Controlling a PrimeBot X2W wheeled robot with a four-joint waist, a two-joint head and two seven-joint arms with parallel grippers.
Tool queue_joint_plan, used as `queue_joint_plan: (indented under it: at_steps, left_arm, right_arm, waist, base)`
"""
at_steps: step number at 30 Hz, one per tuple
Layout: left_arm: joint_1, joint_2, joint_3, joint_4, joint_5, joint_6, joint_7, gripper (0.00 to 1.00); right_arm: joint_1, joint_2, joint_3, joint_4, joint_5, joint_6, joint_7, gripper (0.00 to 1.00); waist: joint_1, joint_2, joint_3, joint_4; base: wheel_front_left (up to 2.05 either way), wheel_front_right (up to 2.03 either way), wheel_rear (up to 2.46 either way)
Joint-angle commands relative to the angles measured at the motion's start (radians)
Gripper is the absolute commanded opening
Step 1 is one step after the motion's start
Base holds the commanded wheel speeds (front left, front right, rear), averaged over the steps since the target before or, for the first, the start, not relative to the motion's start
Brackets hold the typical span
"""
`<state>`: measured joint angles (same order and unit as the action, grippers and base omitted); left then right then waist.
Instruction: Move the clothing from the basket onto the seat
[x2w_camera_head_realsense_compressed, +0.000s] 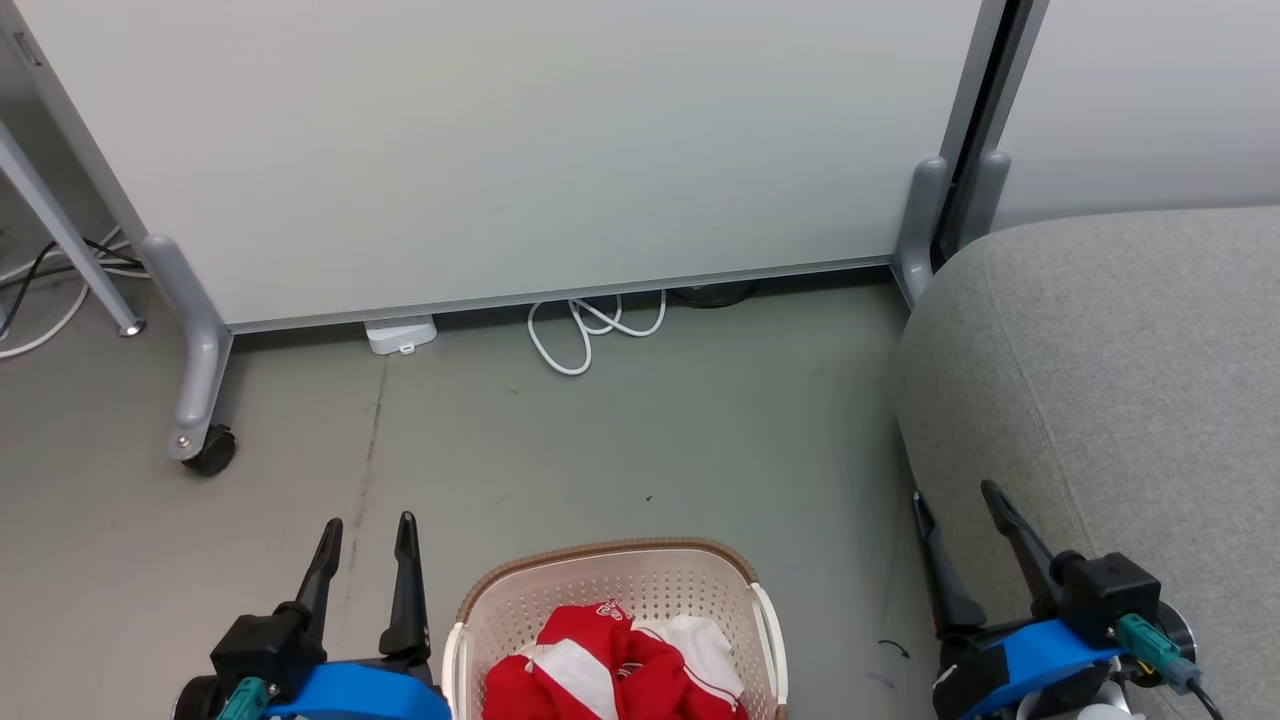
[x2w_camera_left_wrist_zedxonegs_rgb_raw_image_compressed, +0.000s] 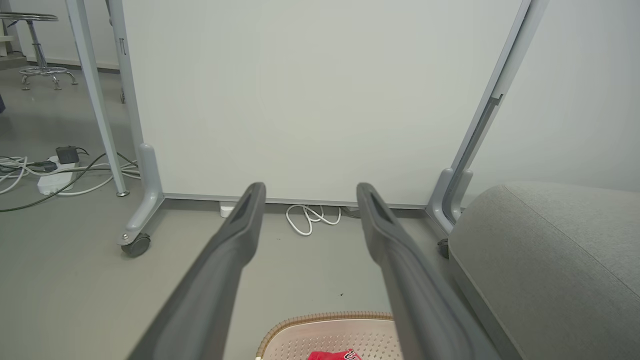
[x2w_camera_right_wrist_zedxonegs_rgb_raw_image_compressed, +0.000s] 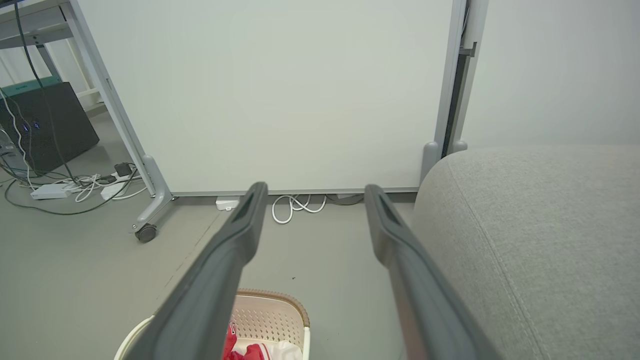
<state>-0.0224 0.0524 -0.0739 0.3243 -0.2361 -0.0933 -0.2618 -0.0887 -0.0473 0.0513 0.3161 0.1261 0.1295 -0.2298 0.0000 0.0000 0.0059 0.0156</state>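
Head view: the oval cream-white perforated plastic basket (x2w_camera_head_realsense_compressed: 620, 550) with a brown rim sits on the grey floor at bottom centre. The soft red-and-white fabric clothing (x2w_camera_head_realsense_compressed: 600, 665) lies bunched inside it. Left gripper (x2w_camera_head_realsense_compressed: 369, 523) hovers just beside the basket's left side. Right gripper (x2w_camera_head_realsense_compressed: 954, 492) hangs near the front edge of the large light grey upholstered seat (x2w_camera_head_realsense_compressed: 1120, 380). Both sets of jaws stand apart and carry nothing. A white partition panel (x2w_camera_head_realsense_compressed: 500, 150) on castors closes the back.

Left wrist view: fingers (x2w_camera_left_wrist_zedxonegs_rgb_raw_image_compressed: 240, 235) spread wide and empty, aimed at the panel. The basket rim and a scrap of red cloth sit at the bottom edge, the seat to the right.

Right wrist view: same wide spread, nothing between. Basket with clothing at lower left, seat on the right.

Assessment: nothing is gripped and all clothing is in the basket, so I judge this the approach to the first pick. The next move calls for tipping one gripper down into the basket, pinching a top fold, lifting clear of the rim, then carrying right onto the seat.
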Motion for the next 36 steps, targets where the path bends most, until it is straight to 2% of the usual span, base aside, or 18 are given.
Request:
queue_joint_plan:
  at_steps: [1, 9, 19, 27, 36]
  left_arm:
    - [-0.004, 0.0, 0.006, 0.0, -0.002, -0.002, -0.005, 1.0]
    - [-0.005, 0.0, 0.016, 0.006, -0.008, -0.001, -0.005, 1.0]
    - [-0.062, 0.006, 0.021, 0.092, 0.0, 0.008, -0.005, 1.0]
    - [-0.179, 0.051, 0.002, 0.263, 0.015, -0.006, 0.008, 1.0]
    - [-0.361, 0.092, -0.082, 0.502, 0.062, -0.025, 0.042, 1.0]
  right_arm:
    - [-0.01, -0.006, -0.001, 0.002, 0.009, 0.002, -0.003, 1.0]
    - [-0.028, -0.005, 0.023, -0.009, 0.006, 0.002, -0.004, 1.0]
    - [-0.093, -0.005, 0.089, -0.043, 0.0, 0.002, 0.002, 1.0]
    - [-0.155, -0.004, 0.133, -0.076, 0.024, 0.001, -0.01, 1.0]
    - [-0.214, -0.004, 0.139, -0.09, 0.04, 0.001, -0.026, 1.0]
  waist:
    - [0.0, 0.0, 0.002, -0.002]
    - [0.0, 0.0, 0.03, -0.035]
    - [0.0, 0.0, 0.16, -0.155]
    - [0.0, 0.0, 0.311, -0.25]
    - [0.0, 0.0, 0.476, -0.294]
  base:
    - [0.0, 0.0, 0.0]
    - [0.0, 0.0, 0.0]
    - [0.0, 0.0, 0.0]
    - [0.0, 0.0, 0.0]
    - [0.0, 0.0, 0.0]
